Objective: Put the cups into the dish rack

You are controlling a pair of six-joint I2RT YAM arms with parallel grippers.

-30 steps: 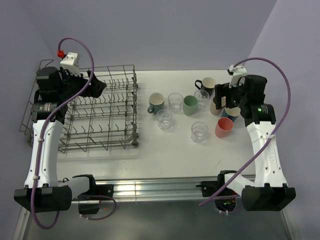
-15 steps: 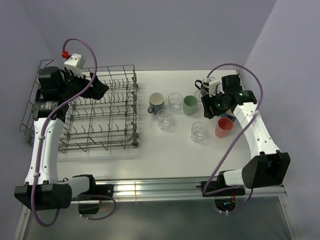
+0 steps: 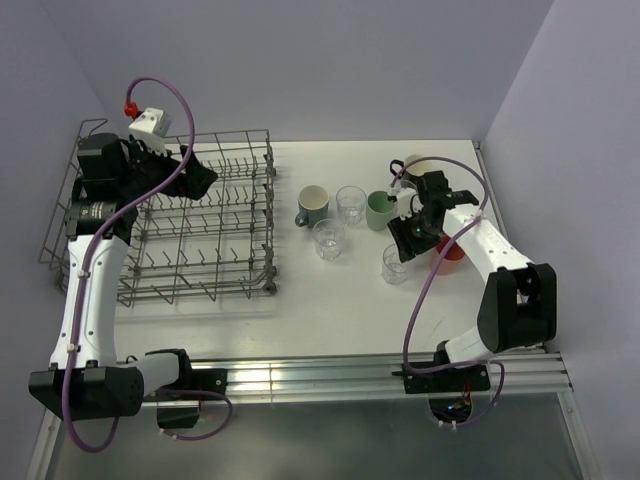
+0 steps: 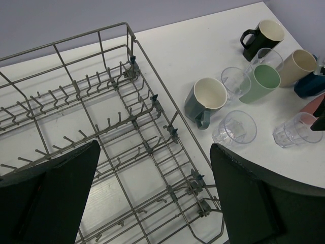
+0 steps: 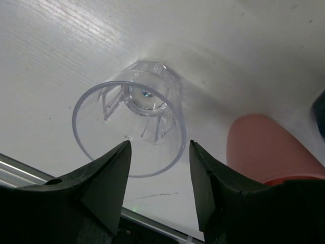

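Note:
The grey wire dish rack (image 3: 268, 215) stands at the left with no cup in it, and also shows in the left wrist view (image 4: 133, 61). The cups stand grouped at the right: a grey-blue mug (image 3: 313, 205), a green mug (image 3: 380, 211), a coral cup (image 3: 452, 252), a partly hidden black mug (image 3: 412, 165) and three visible clear tumblers. My right gripper (image 3: 406, 243) is open just above the nearest tumbler (image 3: 395, 265). In the right wrist view its rim (image 5: 129, 124) lies between the spread fingers (image 5: 158, 148). My left gripper (image 3: 197, 178) is open and empty over the rack (image 4: 155, 152).
The left wrist view also shows a beige mug (image 4: 298, 63) and a dark blue mug (image 4: 309, 86) behind the coral one. The coral cup (image 5: 264, 147) stands close to the right of the right fingers.
My right arm has swung left and down, from over the mugs at the far right to the nearest clear tumbler. The left arm has barely moved.

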